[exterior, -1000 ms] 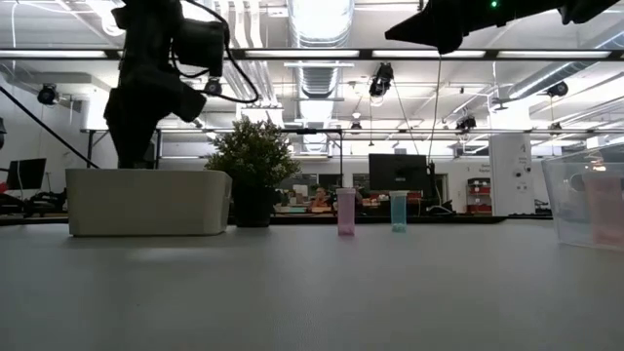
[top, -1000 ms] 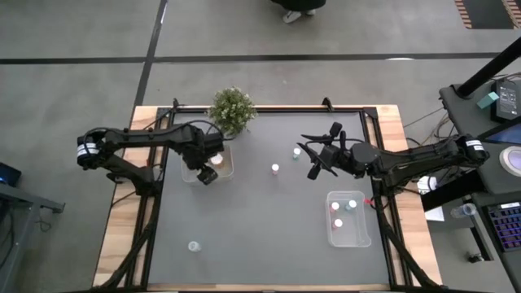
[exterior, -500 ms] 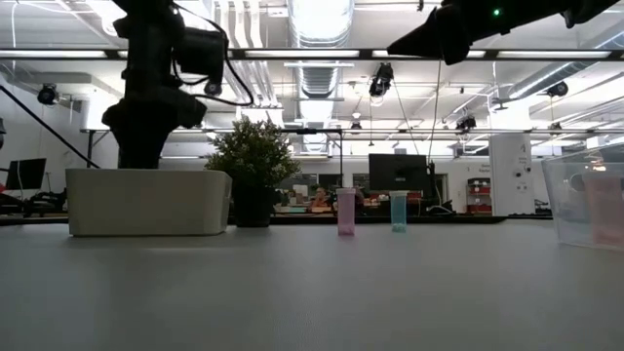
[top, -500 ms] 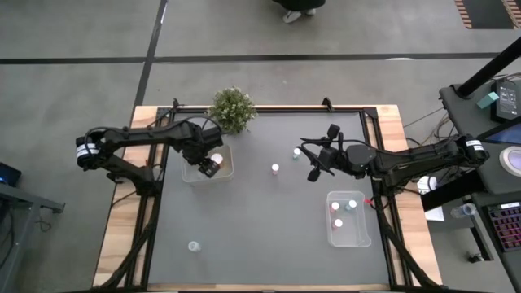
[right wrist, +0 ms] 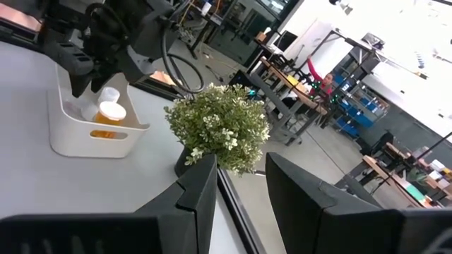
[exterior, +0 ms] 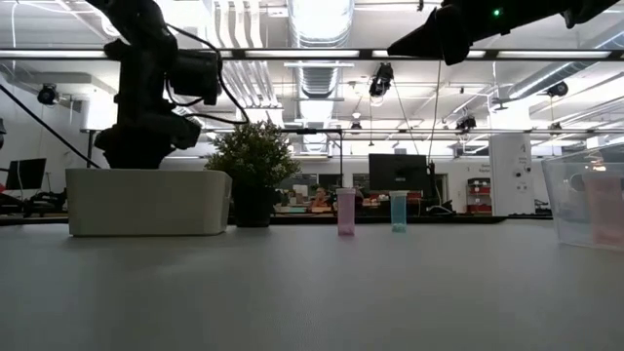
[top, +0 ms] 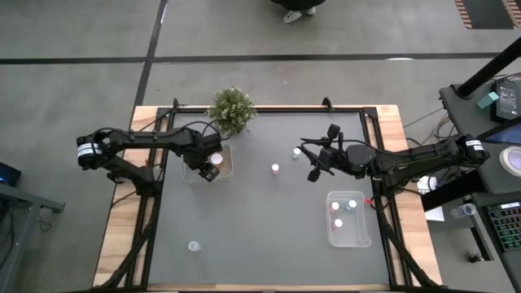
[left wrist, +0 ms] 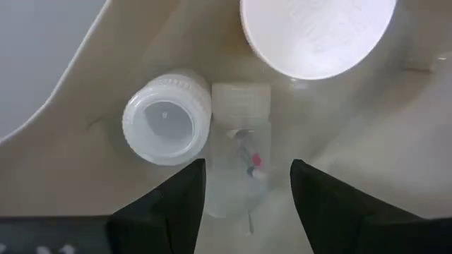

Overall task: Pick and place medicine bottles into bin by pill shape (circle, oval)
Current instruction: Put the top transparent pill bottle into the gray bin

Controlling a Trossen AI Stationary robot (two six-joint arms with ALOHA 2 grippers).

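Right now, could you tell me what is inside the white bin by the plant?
The white bin holds a clear bottle lying down, a white-capped bottle and an orange bottle. The left gripper above hides part of its floor.

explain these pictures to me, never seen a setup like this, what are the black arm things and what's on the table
The black things are two robot arms at a dark table, each ending in a two-finger gripper. One picture looks straight down from above, one looks level across the tabletop, and two come from small cameras on the arms' wrists.

The left gripper is over a white bin beside a potted plant. Its wrist camera looks down into that bin at small white-capped bottles lying there; its fingers are open and hold nothing.

The right gripper hovers above the middle of the table, also holding nothing. Near it stand two tiny bottles, a pink one and a greenish one. A clear bin on the right holds a few more, and one bottle sits alone near the front left.
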